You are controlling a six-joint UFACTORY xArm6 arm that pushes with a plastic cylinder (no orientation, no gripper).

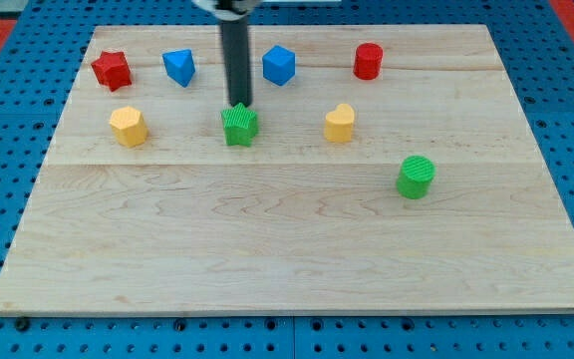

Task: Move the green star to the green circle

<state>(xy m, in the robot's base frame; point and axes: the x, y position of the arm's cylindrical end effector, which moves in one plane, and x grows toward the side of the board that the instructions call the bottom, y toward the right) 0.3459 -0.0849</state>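
Nearest the view's bottom, the wooden counter (267, 269) lies bare across a wide band. The first thing met going up the view is the green circle (416, 177), a short upright cylinder standing alone toward the view's right, well apart from everything else.

Farther up comes a row of three: a yellow hexagon block (128, 127) at the view's left, the green star (239, 125) near the middle, and a yellow heart block (340, 123) to its right. The star therefore sits up and to the left of the circle, with the yellow heart lying just above the straight line between them.

The arm has no pincer at all, so there is nothing to be apart, together or clamped; it ends in a dark rod, and the tip (240, 105) stands at the star's far edge, touching it or very nearly so, almost centred on it.

That placement matters. From the tip, the star lies straight toward the view's bottom, while the circle lies down and to the right. A push from here would likely send the star down the view rather than toward the circle, so the tip probably needs to work round to the star's upper-left side.

Farthest off stand a red star (112, 70), a blue triangular block (179, 67), a blue block (278, 65) and a red cylinder (368, 61).
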